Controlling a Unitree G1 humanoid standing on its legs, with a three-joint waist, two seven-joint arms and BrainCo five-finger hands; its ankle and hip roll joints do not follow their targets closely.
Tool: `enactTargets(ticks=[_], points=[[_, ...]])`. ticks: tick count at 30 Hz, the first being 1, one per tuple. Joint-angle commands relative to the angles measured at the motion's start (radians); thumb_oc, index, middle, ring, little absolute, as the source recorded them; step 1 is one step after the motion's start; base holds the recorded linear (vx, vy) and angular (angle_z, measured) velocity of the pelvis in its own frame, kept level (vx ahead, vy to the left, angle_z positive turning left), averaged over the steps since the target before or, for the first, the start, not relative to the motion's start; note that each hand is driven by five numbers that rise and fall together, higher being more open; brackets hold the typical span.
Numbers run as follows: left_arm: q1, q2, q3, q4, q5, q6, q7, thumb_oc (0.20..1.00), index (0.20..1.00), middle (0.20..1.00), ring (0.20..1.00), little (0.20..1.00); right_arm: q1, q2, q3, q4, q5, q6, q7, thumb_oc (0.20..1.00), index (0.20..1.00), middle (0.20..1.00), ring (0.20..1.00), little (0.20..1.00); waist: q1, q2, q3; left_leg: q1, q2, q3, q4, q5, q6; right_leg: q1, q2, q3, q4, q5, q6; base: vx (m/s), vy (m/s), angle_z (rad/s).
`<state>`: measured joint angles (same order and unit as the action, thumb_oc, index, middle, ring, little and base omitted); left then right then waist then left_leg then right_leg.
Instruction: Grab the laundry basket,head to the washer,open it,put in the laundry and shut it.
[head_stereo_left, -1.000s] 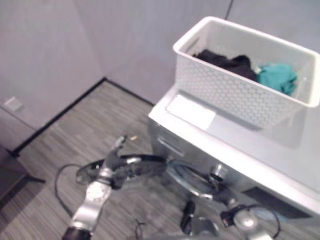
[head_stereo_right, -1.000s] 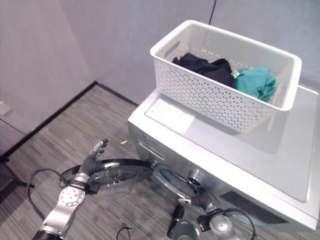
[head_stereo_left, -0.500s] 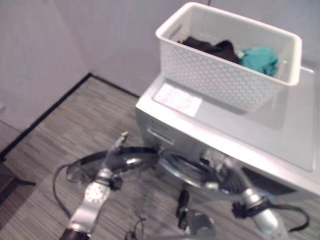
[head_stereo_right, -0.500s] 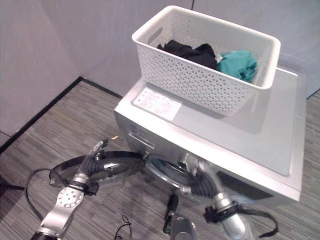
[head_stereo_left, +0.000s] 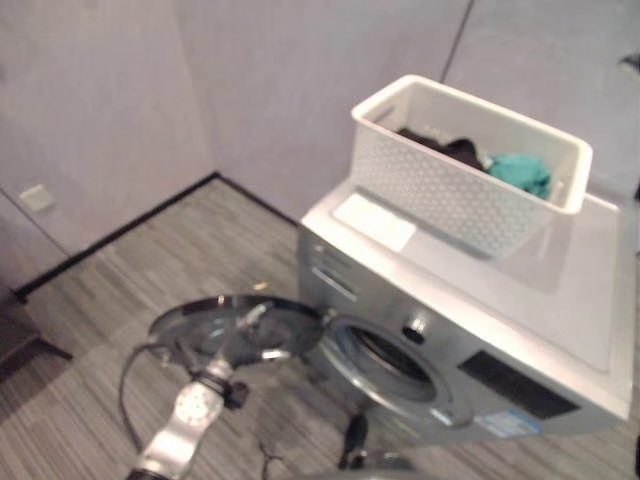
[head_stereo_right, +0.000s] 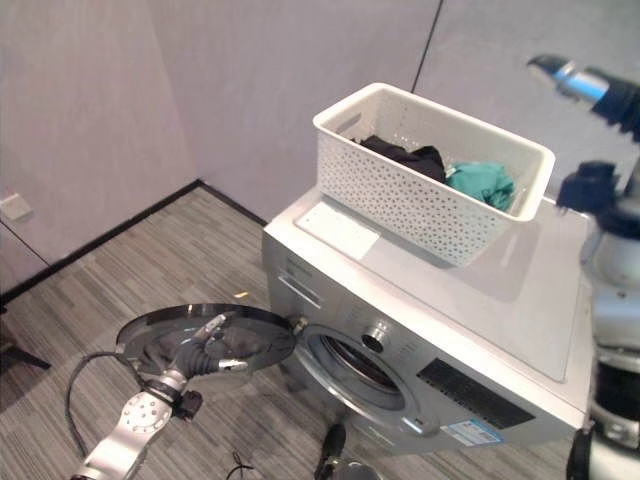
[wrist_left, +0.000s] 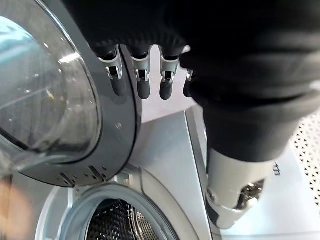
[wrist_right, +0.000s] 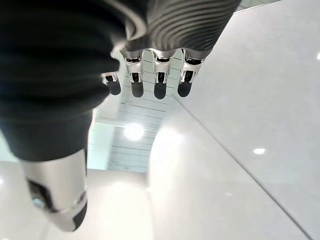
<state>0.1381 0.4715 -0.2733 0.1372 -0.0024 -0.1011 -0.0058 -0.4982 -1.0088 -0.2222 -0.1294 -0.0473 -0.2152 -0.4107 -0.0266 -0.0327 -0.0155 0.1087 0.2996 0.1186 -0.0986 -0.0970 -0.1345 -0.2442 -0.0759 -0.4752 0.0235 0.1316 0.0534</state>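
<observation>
The silver washer (head_stereo_right: 480, 300) stands against the wall with its round door (head_stereo_right: 165, 325) swung wide to the left and the drum opening (head_stereo_right: 350, 365) bare. My left hand (head_stereo_right: 203, 347) lies open on the inner side of the door, its straight fingers (wrist_left: 142, 85) against the grey rim. The white perforated laundry basket (head_stereo_right: 420, 195) sits on top of the washer, holding a black garment (head_stereo_right: 405, 155) and a teal one (head_stereo_right: 483, 182). My right hand (head_stereo_right: 565, 75) is raised high at the right, above the washer's far corner, fingers (wrist_right: 156, 80) straight and holding nothing.
Grey plank floor (head_stereo_right: 150, 260) spreads left of the washer up to a wall corner with a black skirting. A white wall socket (head_stereo_right: 12, 207) sits low on the left wall. A white label (head_stereo_right: 338, 228) lies on the washer top by the basket.
The view has shifted. My right hand left the drum opening and rose high to the right. The door has stayed wide open with my left hand still on it.
</observation>
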Motion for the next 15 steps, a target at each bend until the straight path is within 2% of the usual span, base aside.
enactTargets(ticks=[1, 2, 3, 4, 5, 6, 9, 10, 11, 12, 13, 14, 15], points=[[-0.032, 0.048, 0.004, -0.069, -0.015, -0.055, -0.008, 1.0, 1.0, 1.0, 1.0, 1.0, -0.174, -0.112, 0.04, 0.098, 0.023, 0.049, -0.008, 1.0, 1.0, 1.0, 1.0, 1.0, 0.043, -0.019, 0.037, 0.078, 0.007, 0.011, 0.044, 0.067, 0.011, 0.085, -0.098, 0.069, 0.01, -0.053, 0.097, 0.01, -0.023, 0.04], [-0.025, 0.058, 0.005, -0.064, -0.024, -0.061, -0.011, 1.0, 1.0, 1.0, 1.0, 1.0, -0.268, -0.198, 0.124, 0.221, 0.022, 0.075, 0.012, 1.0, 1.0, 1.0, 1.0, 1.0, 0.057, -0.028, 0.033, 0.078, 0.016, 0.006, 0.046, 0.076, 0.006, 0.092, -0.089, 0.068, 0.007, -0.059, 0.097, 0.02, -0.021, 0.03], [-0.025, 0.053, 0.008, -0.064, -0.025, -0.061, -0.011, 1.0, 1.0, 1.0, 1.0, 1.0, -0.291, -0.202, 0.146, 0.234, 0.025, 0.071, 0.01, 1.0, 1.0, 1.0, 1.0, 1.0, 0.055, -0.024, 0.034, 0.078, 0.015, 0.007, 0.046, 0.076, 0.006, 0.092, -0.089, 0.068, 0.006, -0.059, 0.097, 0.0, 0.0, 0.0], [-0.028, 0.061, 0.011, -0.059, -0.038, -0.061, -0.015, 1.0, 1.0, 1.0, 1.0, 1.0, -0.418, -0.265, 0.272, 0.344, 0.06, 0.093, 0.057, 1.0, 1.0, 1.0, 1.0, 1.0, 0.058, -0.033, 0.033, 0.073, 0.016, 0.002, 0.048, 0.091, 0.004, 0.094, -0.085, 0.069, 0.001, -0.056, 0.094, 0.0, -0.013, 0.04], [-0.027, 0.056, 0.015, -0.059, -0.038, -0.061, -0.015, 1.0, 1.0, 1.0, 1.0, 1.0, -0.44, -0.265, 0.292, 0.351, 0.061, 0.092, 0.056, 1.0, 1.0, 1.0, 1.0, 1.0, 0.054, -0.029, 0.033, 0.073, 0.016, 0.003, 0.047, 0.091, 0.004, 0.094, -0.085, 0.069, 0.001, -0.056, 0.094, 0.0, -0.015, 0.13], [-0.024, 0.057, 0.016, -0.057, -0.044, -0.061, -0.018, 1.0, 1.0, 1.0, 1.0, 1.0, -0.502, -0.288, 0.361, 0.407, 0.065, 0.102, 0.069, 1.0, 1.0, 1.0, 1.0, 1.0, 0.054, -0.033, 0.031, 0.071, 0.017, 0.002, 0.046, 0.099, 0.002, 0.093, -0.084, 0.068, 0.0, -0.056, 0.092, 0.01, -0.01, 0.17], [-0.015, 0.082, 0.03, -0.057, -0.069, -0.059, -0.034, 1.0, 1.0, 1.0, 1.0, 1.0, -0.801, -0.341, 0.679, 0.608, 0.097, 0.136, 0.191, 1.0, 1.0, 1.0, 1.0, 1.0, 0.053, -0.055, 0.028, 0.062, 0.024, -0.003, 0.044, 0.123, -0.004, 0.087, -0.074, 0.069, 0.0, -0.063, 0.085, 0.01, -0.029, 0.03], [-0.012, 0.083, 0.036, -0.057, -0.078, -0.059, -0.039, 1.0, 1.0, 1.0, 1.0, 1.0, -0.897, -0.333, 0.776, 0.672, 0.115, 0.145, 0.221, 1.0, 1.0, 1.0, 1.0, 1.0, 0.049, -0.057, 0.027, 0.059, 0.027, -0.003, 0.045, 0.132, -0.005, 0.084, -0.071, 0.07, 0.0, -0.063, 0.083, 0.0, 0.0, 0.0], [-0.011, 0.076, 0.039, -0.057, -0.079, -0.058, -0.039, 1.0, 1.0, 1.0, 1.0, 1.0, -0.935, -0.328, 0.813, 0.685, 0.119, 0.142, 0.222, 1.0, 1.0, 1.0, 1.0, 1.0, 0.045, -0.05, 0.027, 0.059, 0.026, -0.003, 0.044, 0.133, -0.005, 0.083, -0.072, 0.07, 0.0, -0.063, 0.082, 0.01, -0.033, 0.02], [-0.001, 0.088, 0.054, -0.062, -0.095, -0.056, -0.052, 1.0, 1.0, 1.0, 1.0, 1.0, -1.087, -0.298, 0.968, 0.814, 0.169, 0.162, 0.296, 1.0, 1.0, 1.0, 1.0, 1.0, 0.039, -0.058, 0.026, 0.054, 0.031, -0.003, 0.044, 0.152, -0.009, 0.078, -0.066, 0.073, 0.001, -0.065, 0.079, 0.02, -0.035, 0.05], [0.004, 0.089, 0.06, -0.063, -0.1, -0.054, -0.06, 1.0, 1.0, 1.0, 1.0, 1.0, -1.166, -0.27, 1.056, 0.892, 0.19, 0.169, 0.337, 1.0, 1.0, 1.0, 1.0, 1.0, 0.035, -0.058, 0.025, 0.051, 0.034, -0.003, 0.043, 0.161, -0.01, 0.075, -0.063, 0.073, 0.0, -0.066, 0.077, 0.02, -0.035, 0.03], [0.004, 0.081, 0.062, -0.064, -0.1, -0.054, -0.061, 1.0, 1.0, 1.0, 1.0, 1.0, -1.196, -0.264, 1.085, 0.904, 0.194, 0.165, 0.339, 1.0, 1.0, 1.0, 1.0, 1.0, 0.033, -0.051, 0.026, 0.05, 0.034, -0.003, 0.042, 0.162, -0.01, 0.074, -0.064, 0.073, 0.0, -0.067, 0.077, 0.02, -0.024, 0.05], [0.009, 0.086, 0.066, -0.068, -0.105, -0.053, -0.071, 1.0, 1.0, 1.0, 1.0, 1.0, -1.28, -0.215, 1.179, 0.999, 0.201, 0.17, 0.379, 1.0, 1.0, 1.0, 1.0, 1.0, 0.029, -0.052, 0.026, 0.045, 0.039, -0.005, 0.041, 0.175, -0.012, 0.07, -0.058, 0.078, -0.001, -0.068, 0.074, 0.0, 0.0, 0.0]])
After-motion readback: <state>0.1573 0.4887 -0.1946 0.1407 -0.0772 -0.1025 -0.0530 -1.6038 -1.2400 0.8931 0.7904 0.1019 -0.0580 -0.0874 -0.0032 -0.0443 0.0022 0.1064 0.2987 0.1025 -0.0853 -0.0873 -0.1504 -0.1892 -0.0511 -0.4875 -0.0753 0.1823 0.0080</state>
